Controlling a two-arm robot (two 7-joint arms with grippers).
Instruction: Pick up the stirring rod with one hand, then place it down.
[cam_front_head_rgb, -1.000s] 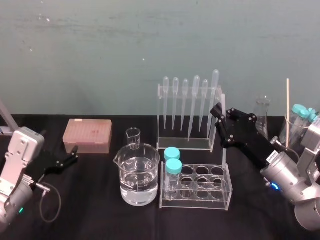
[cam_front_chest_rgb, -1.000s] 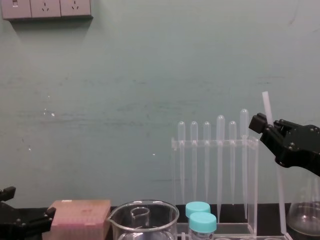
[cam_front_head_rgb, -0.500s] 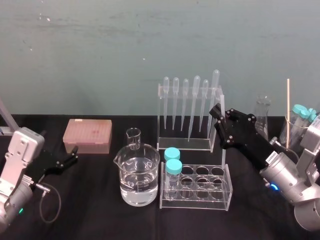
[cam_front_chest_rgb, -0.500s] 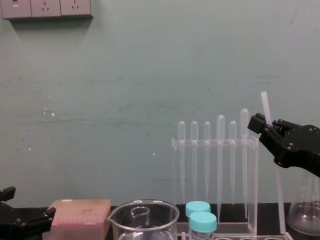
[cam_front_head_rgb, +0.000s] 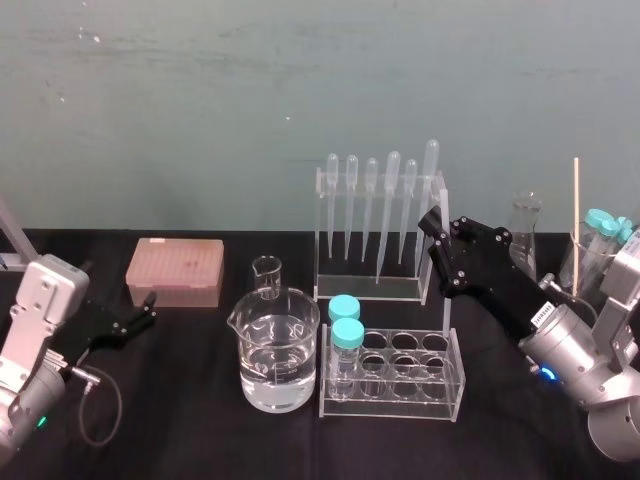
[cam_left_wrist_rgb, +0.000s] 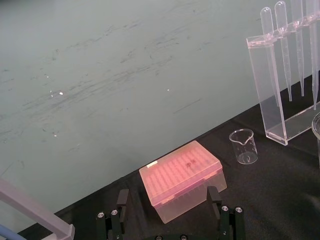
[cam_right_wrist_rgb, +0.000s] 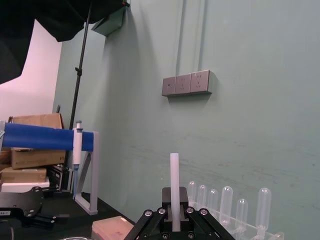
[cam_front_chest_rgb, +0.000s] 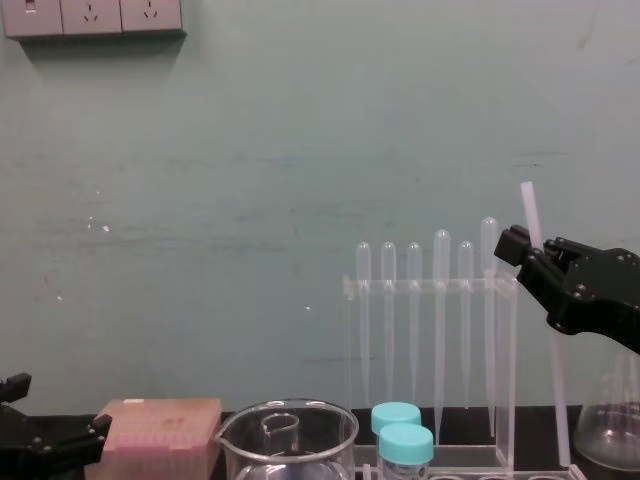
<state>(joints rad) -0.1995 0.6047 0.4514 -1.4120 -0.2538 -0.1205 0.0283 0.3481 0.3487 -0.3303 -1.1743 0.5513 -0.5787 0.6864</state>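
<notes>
The long, thin translucent-white stirring rod (cam_front_chest_rgb: 556, 390) is standing nearly upright toward the black counter's (cam_front_head_rgb: 200, 432) right side, with the black right hand (cam_front_chest_rgb: 520, 246) clamping it near its top, so lowering is risking knocking the clear acrylic pipette rack (cam_front_chest_rgb: 430, 288) just beside it, while the left hand (cam_front_head_rgb: 147, 312) is idling spread open near the left edge.

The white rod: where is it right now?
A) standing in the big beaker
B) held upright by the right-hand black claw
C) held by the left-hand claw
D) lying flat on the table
B: the stirring rod stands nearly upright, clamped in the right gripper.
</notes>
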